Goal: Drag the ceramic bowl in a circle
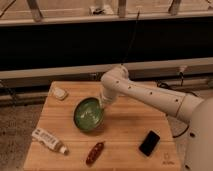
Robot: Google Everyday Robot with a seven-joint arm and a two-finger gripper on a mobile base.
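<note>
You are looking down on a wooden table [131,125], and the ceramic bowl [87,116] hangs tilted over it a little left of the middle. The bowl is round, shallow and glossy green, with pale streaks inside and a darker rim, and it is wider than anything on the table.

Your gripper [104,103] is down at the bowl's upper right edge and touches it there. Its fingers are pressed together. The rim is caught between them.

The white arm [150,96] reaches in from the right, bends at a rounded elbow above the bowl and drops to the gripper. The robot's pale body [202,135] fills the right edge of the view.

- A small white object [60,93] lies near the table's far left corner, apart from the bowl.
- A white tube [48,140] lies at an angle near the front left edge.
- A reddish-brown oblong item [95,153] lies in front of the bowl, near the front edge; what it is cannot be made out.
- A black phone [149,143] lies flat to the front right, well apart from the bowl.

Behind the table, a pale horizontal rail [50,71] runs across a dark background.
</note>
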